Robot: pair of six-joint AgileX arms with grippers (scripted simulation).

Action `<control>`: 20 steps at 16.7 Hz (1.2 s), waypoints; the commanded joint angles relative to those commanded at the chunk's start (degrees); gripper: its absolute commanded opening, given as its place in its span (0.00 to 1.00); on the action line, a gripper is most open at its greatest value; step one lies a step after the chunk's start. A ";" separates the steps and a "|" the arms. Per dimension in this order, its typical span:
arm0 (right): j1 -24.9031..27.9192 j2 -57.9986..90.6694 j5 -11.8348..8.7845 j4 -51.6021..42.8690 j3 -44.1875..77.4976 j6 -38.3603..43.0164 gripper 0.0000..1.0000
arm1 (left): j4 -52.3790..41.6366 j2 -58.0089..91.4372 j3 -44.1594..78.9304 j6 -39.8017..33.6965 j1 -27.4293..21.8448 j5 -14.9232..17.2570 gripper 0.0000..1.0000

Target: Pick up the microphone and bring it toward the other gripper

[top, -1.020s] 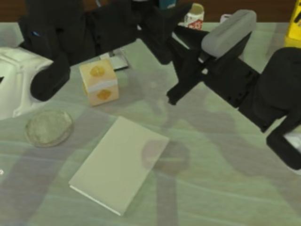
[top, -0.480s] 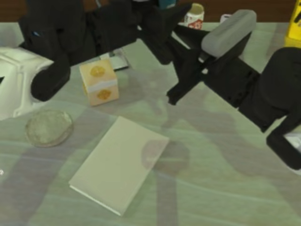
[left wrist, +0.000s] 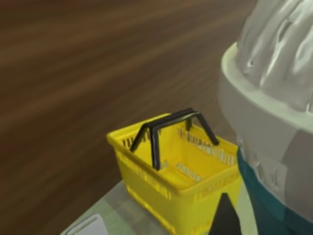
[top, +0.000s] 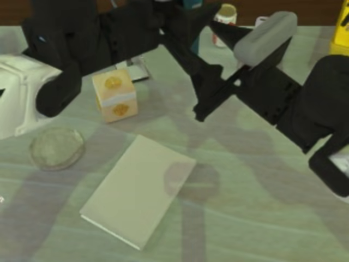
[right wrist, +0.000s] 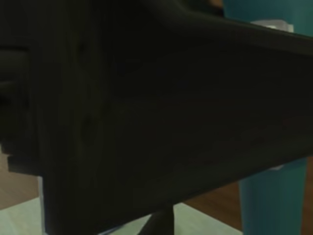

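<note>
With the left gripper (top: 188,23) at twelve o'clock clamped on the raised microphone (left wrist: 274,98), guide its handle squarely between the fingers of the right gripper (top: 206,70), spread wide just beside it

microphone (left wrist: 274,112): cut by the left wrist view's edge, only part of the white head and teal handle showing; in the top view a teal sliver at the upper edge, the rest behind the arms.
left gripper (top: 188,33): fingers merge with black arm links; spread unreadable.
right wrist view: mostly blocked by a dark body close to the lens.
yellow basket (top: 342,27): cropped by the top view's right edge.
white arm shell: cropped at the left edge.
</note>
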 joint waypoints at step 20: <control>-2.13 -13.76 -2.68 1.54 -15.53 0.29 1.00 | -0.68 -4.78 -4.14 0.47 9.31 7.92 0.00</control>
